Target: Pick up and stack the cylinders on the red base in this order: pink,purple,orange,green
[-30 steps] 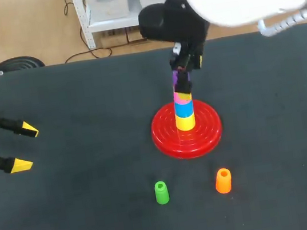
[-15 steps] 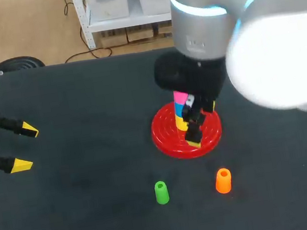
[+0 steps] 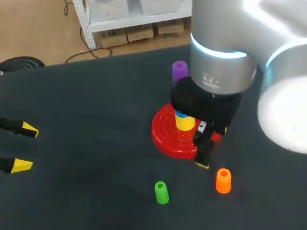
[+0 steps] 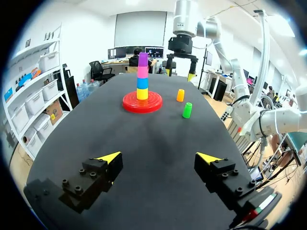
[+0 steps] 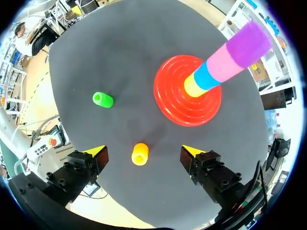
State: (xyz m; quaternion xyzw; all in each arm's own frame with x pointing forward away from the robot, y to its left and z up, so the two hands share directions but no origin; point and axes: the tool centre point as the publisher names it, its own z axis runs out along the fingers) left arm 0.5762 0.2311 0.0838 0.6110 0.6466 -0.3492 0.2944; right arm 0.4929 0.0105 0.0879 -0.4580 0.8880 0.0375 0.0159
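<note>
My right pincer (image 5: 144, 152) hangs wide and empty over the near-right edge of the base (image 3: 166, 139). Its fingers straddle the air above the orange (image 3: 223, 180), which stands on the desk (image 3: 101, 227) just near and right of the base. I read that as a line-up for the next pick, since the pink (image 5: 223, 60) and purple (image 5: 247, 40) already cap the stack, above a blue piece (image 5: 207, 76) and a yellow piece (image 5: 193, 87).

The green (image 3: 161, 192) stands left of the orange, apart from it, hollow end up. My left pincer (image 3: 25, 147) sits at the desk's left edge, also wide and holding nothing, probably parked there to leave the right arm room.

The cylinders look like smooth hard plastic, hollow and slightly tapered (presumably so that each seats on the one below). The base is a glossy red disc with concentric ridges, and the desk is dark and matte. With so slick a taper, I'd grip the orange around its middle.
</note>
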